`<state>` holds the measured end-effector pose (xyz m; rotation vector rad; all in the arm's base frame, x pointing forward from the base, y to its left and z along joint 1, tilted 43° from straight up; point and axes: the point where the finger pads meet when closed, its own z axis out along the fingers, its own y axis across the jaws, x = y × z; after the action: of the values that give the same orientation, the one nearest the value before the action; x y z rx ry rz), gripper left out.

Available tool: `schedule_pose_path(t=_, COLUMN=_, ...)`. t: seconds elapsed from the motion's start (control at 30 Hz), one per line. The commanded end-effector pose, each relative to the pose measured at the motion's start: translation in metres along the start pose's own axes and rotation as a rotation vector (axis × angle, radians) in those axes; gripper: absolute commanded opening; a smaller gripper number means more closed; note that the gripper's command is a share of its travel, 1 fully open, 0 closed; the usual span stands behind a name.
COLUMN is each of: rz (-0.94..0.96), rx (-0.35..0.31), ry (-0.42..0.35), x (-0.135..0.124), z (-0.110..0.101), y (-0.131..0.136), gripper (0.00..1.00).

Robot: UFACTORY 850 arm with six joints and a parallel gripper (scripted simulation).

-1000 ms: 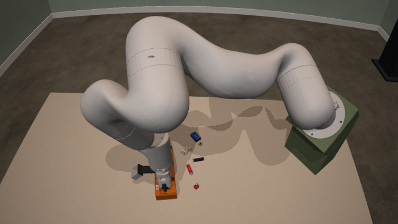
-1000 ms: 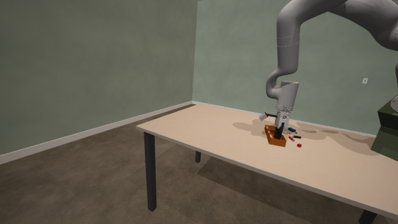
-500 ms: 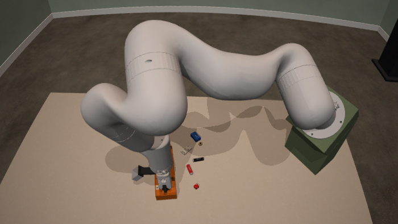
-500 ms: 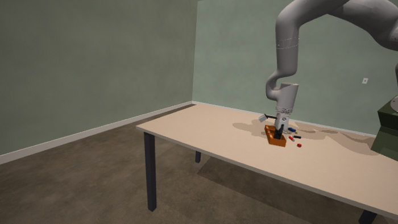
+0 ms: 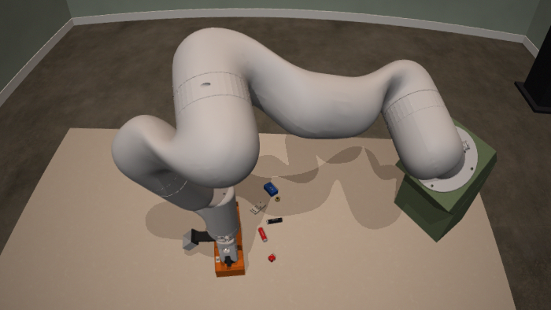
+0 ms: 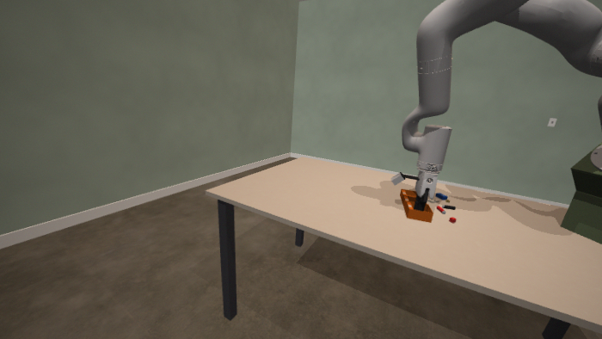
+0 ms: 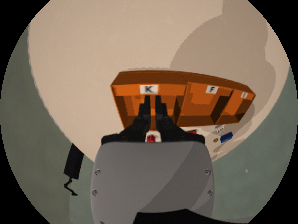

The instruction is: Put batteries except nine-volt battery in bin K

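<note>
The orange bin (image 5: 229,252) has several compartments. Its K label (image 7: 148,88) marks the near end compartment. My gripper (image 5: 228,263) hangs fingers-down just over that K end, also in the side view (image 6: 421,201) and the wrist view (image 7: 152,106). The fingers are shut with a narrow gap, and I see nothing between them. A black battery (image 5: 274,220), a red battery (image 5: 262,234) and a small round red thing (image 5: 271,257) lie on the table right of the bin. The blue nine-volt battery (image 5: 271,188) lies farther back.
A small metal hinge plate (image 5: 257,207) lies between the nine-volt battery and the bin, and a brass nut lies just in front of the battery. The green robot base (image 5: 445,197) stands at the table's right edge. The arm's elbow hangs over the table's back half.
</note>
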<state>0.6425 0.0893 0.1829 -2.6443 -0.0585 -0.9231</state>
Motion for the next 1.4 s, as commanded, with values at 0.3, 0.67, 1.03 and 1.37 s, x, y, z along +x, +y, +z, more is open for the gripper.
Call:
schedule_pose_path(t=0.3, rz=0.000, rx=0.000, ry=0.001, x=0.001, z=0.000, y=0.000, gripper=0.07)
schedule_pose_path(t=0.67, rz=0.000, rx=0.000, ry=0.001, x=0.001, z=-0.003, y=0.000, gripper=0.07)
schedule_pose_path(t=1.03, rz=0.000, rx=0.000, ry=0.001, x=0.001, z=-0.018, y=0.000, gripper=0.07)
schedule_pose_path(t=1.37, rz=0.000, rx=0.000, ry=0.001, x=0.001, z=-0.028, y=0.000, gripper=0.07)
